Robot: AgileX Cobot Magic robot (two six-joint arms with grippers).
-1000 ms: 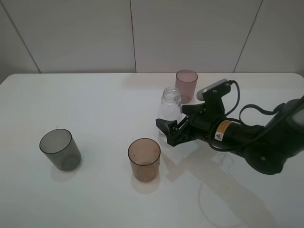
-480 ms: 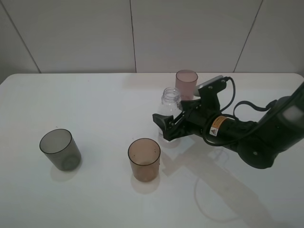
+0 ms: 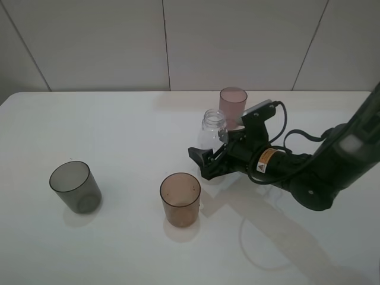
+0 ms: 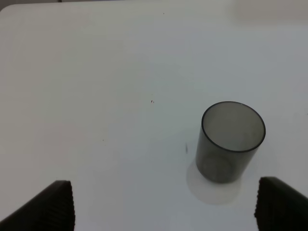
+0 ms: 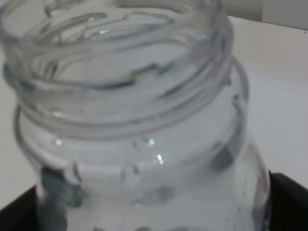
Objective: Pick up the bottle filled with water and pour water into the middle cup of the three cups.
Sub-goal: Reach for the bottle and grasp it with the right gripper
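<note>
**Right jaws straddle bottle, no lift yet**

The small clear plastic bottle with ribbed threaded neck (image 3: 212, 132) stands upright on the white table (image 3: 119, 130). It is just in front of the mauve-pink translucent tumbler (image 3: 233, 105) and near the brown-amber translucent tumbler (image 3: 180, 199), the middle cup. The smoky grey tumbler (image 3: 75, 187) is well apart, on the left.

The right gripper (image 3: 209, 151) is spread wide, one finger on each side of the bottle body. Can't tell if the pads touch it. The left gripper (image 4: 166, 207) also stands wide with nothing between its fingers, looking down on the grey tumbler.

Handling, as a judgement:
- Thin plastic, light even with water, likely squashy and smooth.
- No cap, so a hard squeeze or an early tilt could spill.
- Best hold is the straight body below the rounded shoulders, not the neck.
- Keep it upright until it is over the amber cup.

Hard to read:
- Water level isn't visible in either view.
- In the high view the gripper hides the bottle's lower part and the bottle hides the far finger.
- The right wrist view cuts off the bottle's base and shows only finger corners.
</note>
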